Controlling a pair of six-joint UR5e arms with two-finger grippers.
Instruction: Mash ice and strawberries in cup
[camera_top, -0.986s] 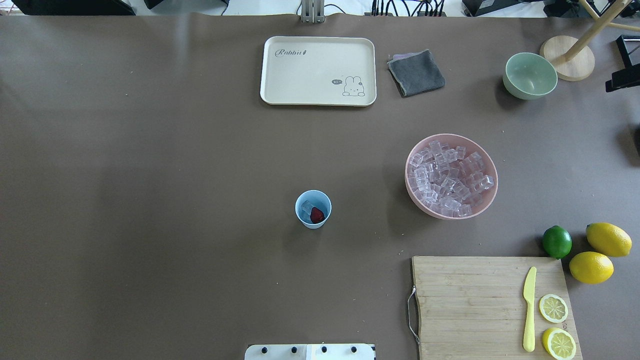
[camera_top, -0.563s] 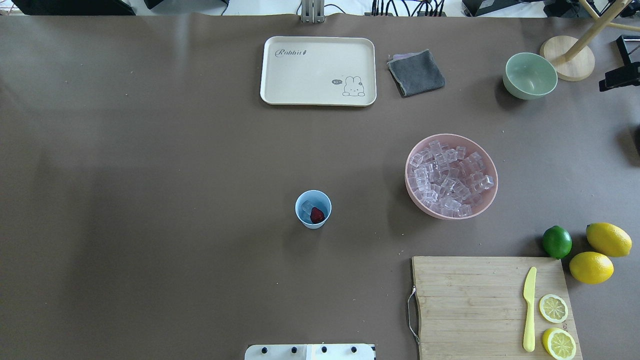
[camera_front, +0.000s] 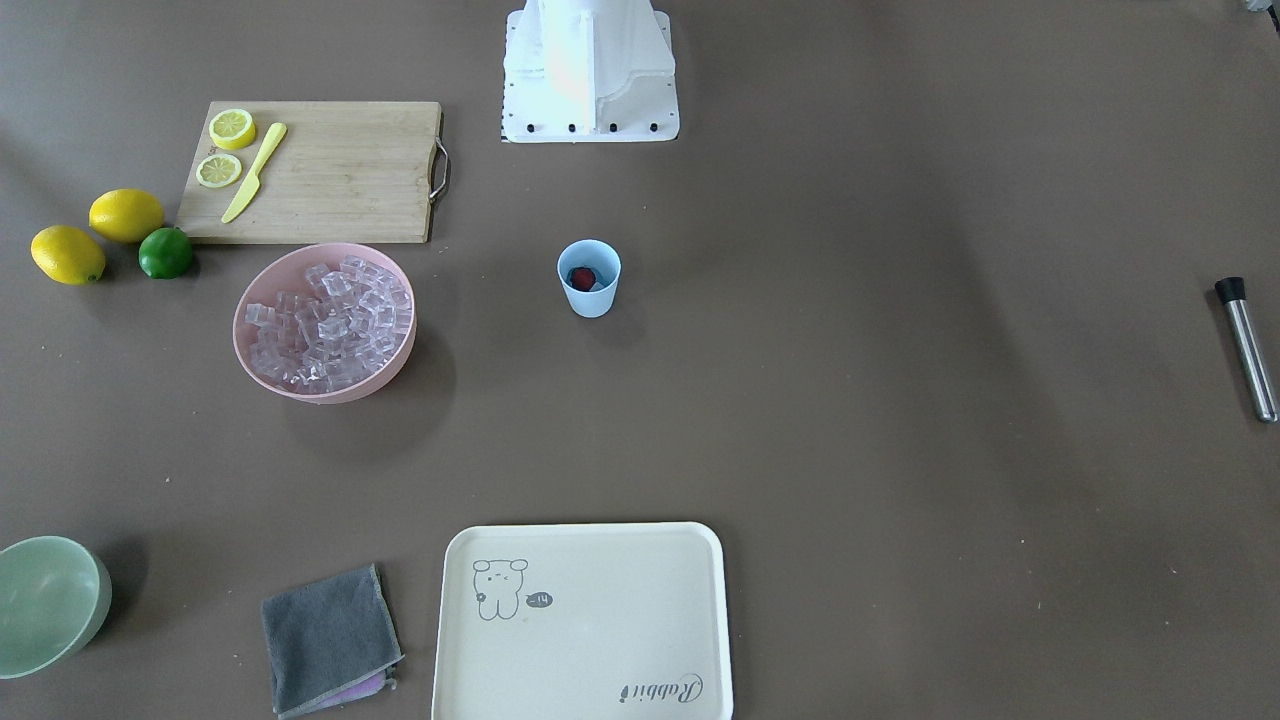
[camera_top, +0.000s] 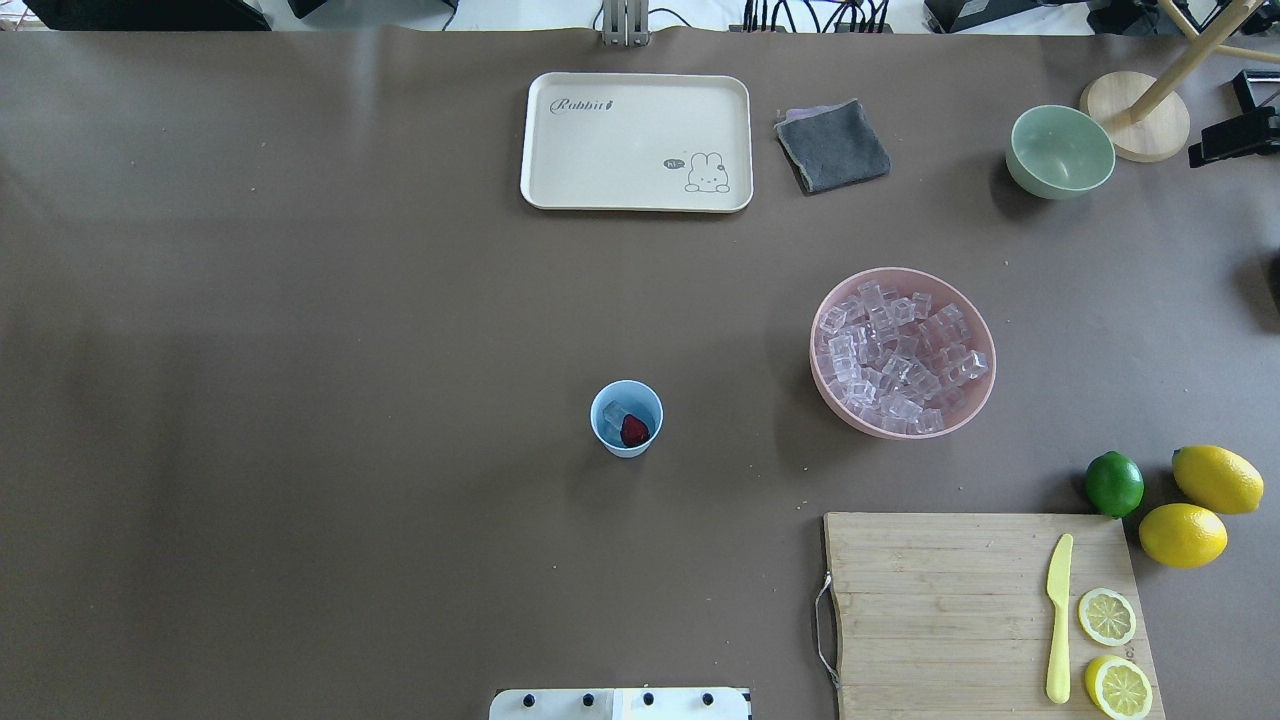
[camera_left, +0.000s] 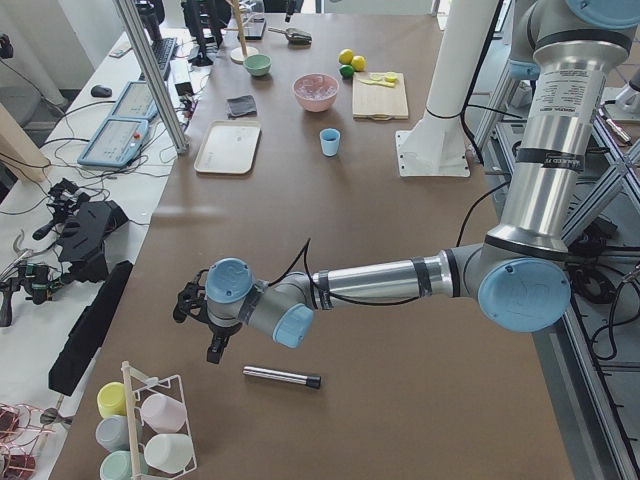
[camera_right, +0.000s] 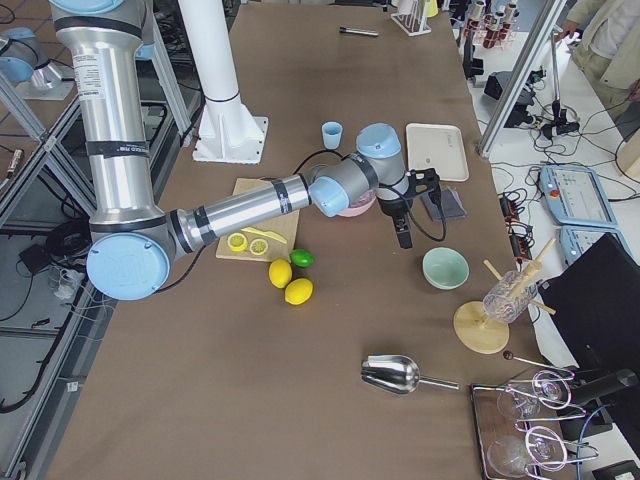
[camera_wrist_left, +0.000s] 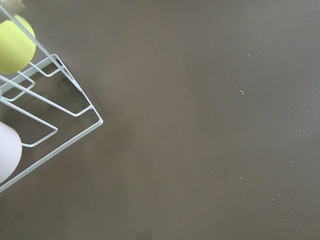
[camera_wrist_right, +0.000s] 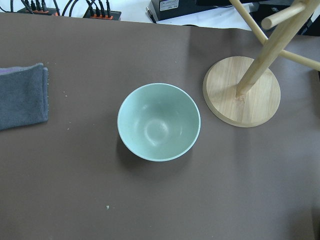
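The light blue cup stands upright mid-table with a dark red strawberry and a clear ice cube inside. More ice fills the pink bowl. My left gripper hovers far from the cup, at the table's left end beside a metal rod with a black tip; it is open. My right gripper hangs over the pale green bowl; only a dark part of it shows at the overhead view's right edge, and it is open.
A cream tray and grey cloth lie at the far side. A wooden stand is near the green bowl. The cutting board holds a yellow knife and lemon halves, with a lime and lemons beside it. A wire cup rack stands near the left gripper.
The dark part of the right gripper at the overhead view's right edge has slid a little leftward and up. The cup, bowls and other objects have not moved.
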